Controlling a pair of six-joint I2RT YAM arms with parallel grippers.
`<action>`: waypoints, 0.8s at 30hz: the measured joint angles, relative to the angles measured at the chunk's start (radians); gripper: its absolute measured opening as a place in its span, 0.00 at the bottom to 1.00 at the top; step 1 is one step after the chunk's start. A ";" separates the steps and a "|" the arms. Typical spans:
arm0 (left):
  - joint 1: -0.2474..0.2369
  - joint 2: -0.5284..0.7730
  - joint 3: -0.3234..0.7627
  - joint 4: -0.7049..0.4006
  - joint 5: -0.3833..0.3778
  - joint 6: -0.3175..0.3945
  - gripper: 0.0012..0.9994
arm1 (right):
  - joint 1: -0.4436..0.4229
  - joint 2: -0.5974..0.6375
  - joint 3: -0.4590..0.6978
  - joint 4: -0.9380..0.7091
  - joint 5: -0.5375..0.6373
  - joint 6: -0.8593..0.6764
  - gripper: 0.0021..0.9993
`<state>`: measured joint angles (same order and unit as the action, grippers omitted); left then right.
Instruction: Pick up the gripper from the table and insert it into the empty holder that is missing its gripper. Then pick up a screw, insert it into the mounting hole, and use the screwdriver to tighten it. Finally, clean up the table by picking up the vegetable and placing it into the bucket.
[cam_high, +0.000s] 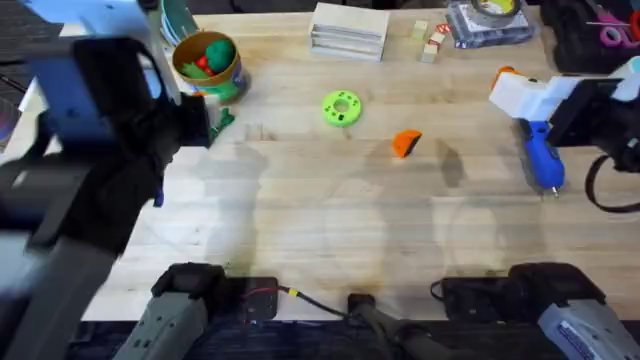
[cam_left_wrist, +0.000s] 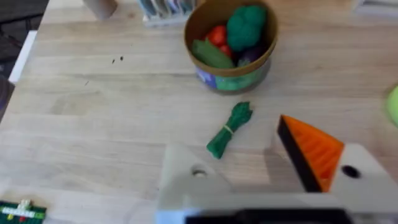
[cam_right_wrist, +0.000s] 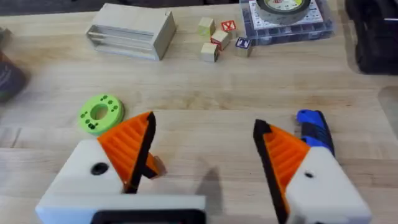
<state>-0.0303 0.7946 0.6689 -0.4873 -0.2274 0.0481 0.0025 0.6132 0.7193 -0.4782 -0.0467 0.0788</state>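
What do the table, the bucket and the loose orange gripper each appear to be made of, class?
The table: light wood, matte, showing plank grain. The bucket: probably thin metal or card, with a printed green side and a yellowish rim. The orange gripper: likely matte moulded plastic, though its surface detail is unclear here.

White angular finger mounts (cam_right_wrist: 311, 186) with dark screw holes; orange ribbed pads (cam_right_wrist: 127, 146); black arm bases (cam_high: 195, 290)

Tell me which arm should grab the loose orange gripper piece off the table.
Right. The right gripper is open with both orange pads, and the orange piece lies toward its side. The left arm's holder is bare.
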 joint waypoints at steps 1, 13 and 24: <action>-0.012 -0.034 0.000 0.001 0.010 -0.005 0.60 | 0.000 0.000 0.000 0.000 0.000 0.000 0.99; -0.055 -0.283 0.002 0.026 0.079 -0.149 0.99 | 0.000 0.000 0.000 0.000 0.000 0.000 0.99; -0.055 -0.283 0.002 0.064 0.134 -0.259 0.99 | 0.000 0.000 0.000 -0.001 0.000 0.000 0.99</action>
<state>-0.0856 0.5114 0.6704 -0.4232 -0.0929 -0.2105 0.0025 0.6136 0.7193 -0.4793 -0.0470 0.0788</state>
